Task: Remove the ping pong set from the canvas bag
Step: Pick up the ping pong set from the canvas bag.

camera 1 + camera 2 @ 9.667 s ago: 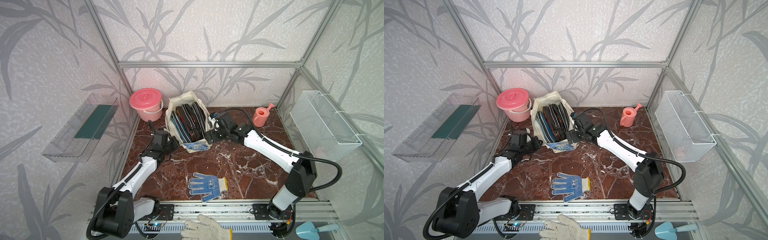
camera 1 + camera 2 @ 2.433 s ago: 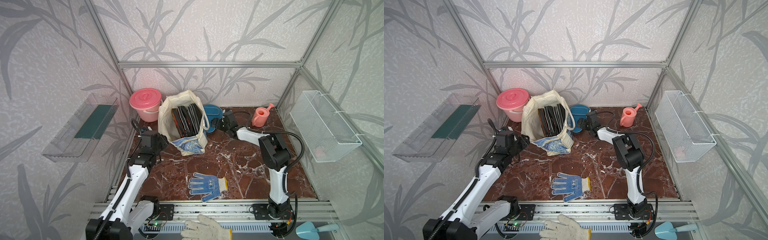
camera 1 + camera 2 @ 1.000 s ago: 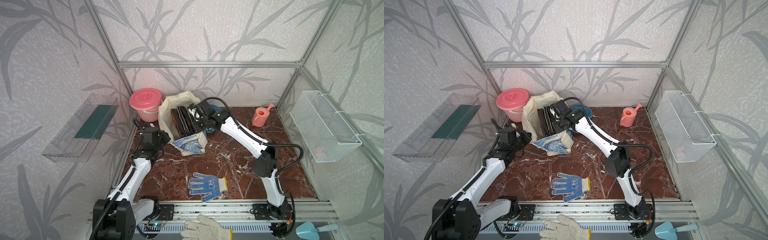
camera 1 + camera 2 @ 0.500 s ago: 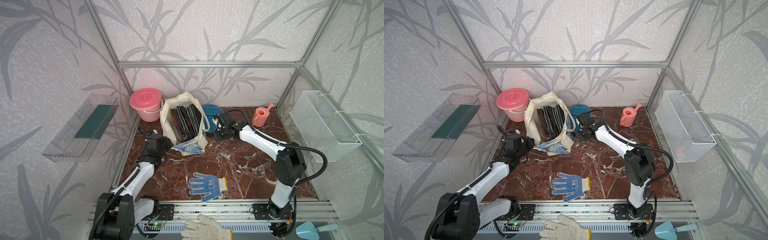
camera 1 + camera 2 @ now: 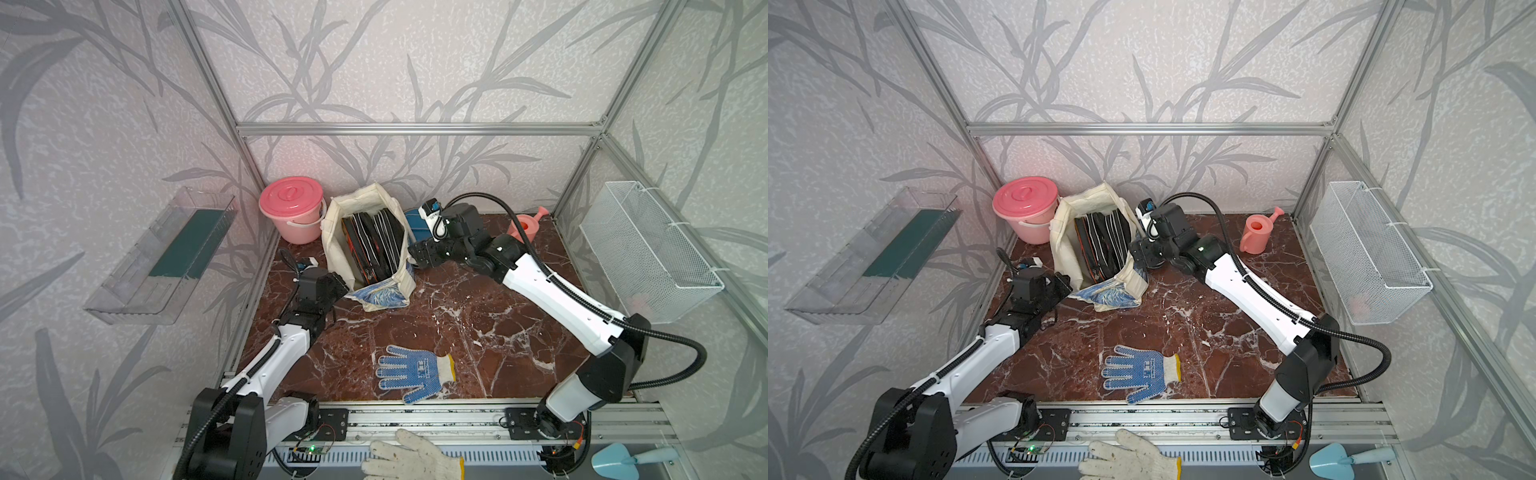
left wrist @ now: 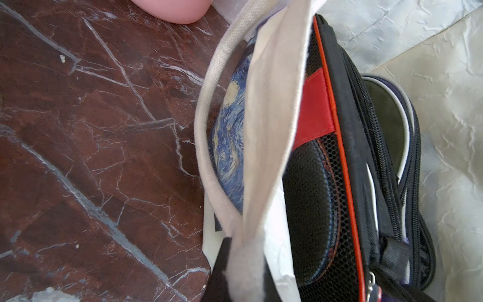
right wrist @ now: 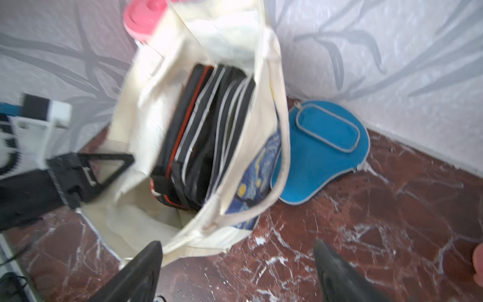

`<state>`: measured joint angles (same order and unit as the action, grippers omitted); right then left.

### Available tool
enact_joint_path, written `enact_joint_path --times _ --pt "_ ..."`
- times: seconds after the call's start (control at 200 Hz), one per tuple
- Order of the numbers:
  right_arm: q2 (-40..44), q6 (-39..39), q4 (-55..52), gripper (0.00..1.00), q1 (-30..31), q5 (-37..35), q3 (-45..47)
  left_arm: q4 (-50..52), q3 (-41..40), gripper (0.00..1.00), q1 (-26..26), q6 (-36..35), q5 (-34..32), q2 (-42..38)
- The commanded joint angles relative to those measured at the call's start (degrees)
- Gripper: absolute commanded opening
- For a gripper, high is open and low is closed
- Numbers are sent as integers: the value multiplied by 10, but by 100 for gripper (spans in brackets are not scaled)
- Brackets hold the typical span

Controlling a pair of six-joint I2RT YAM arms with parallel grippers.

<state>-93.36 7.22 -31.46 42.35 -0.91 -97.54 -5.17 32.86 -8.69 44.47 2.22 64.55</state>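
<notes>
1. The canvas bag (image 5: 332,237) stands open on the worktop (image 5: 457,332), with a starry blue print panel low on its side. No writing on it is legible.
2. The ping pong set: dark zip cases (image 5: 372,245) are packed upright inside the bag. One blue case (image 7: 321,154) lies flat just beside the bag.
3. The left gripper (image 5: 336,286) is pressed together on the bag's cream cloth.
4. The right gripper (image 5: 415,254) is spread wide, just beside the bag.
5. The glove (image 5: 411,372) lies well apart from the bag. Its label is too small to read.
</notes>
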Motion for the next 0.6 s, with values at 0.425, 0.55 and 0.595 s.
enact_joint_path --times 0.425,0.55,0.595 --pt "-309 -10 -117 87 73 87 -362 -5 5 0 -12 -16 8 -2" --pt "-390 -6 -165 85 76 98 -473 -4 4 0 -12 -17 6 -6" --pt "-417 -4 -180 84 77 99 -507 -5 4 0 -12 -17 7 -7"
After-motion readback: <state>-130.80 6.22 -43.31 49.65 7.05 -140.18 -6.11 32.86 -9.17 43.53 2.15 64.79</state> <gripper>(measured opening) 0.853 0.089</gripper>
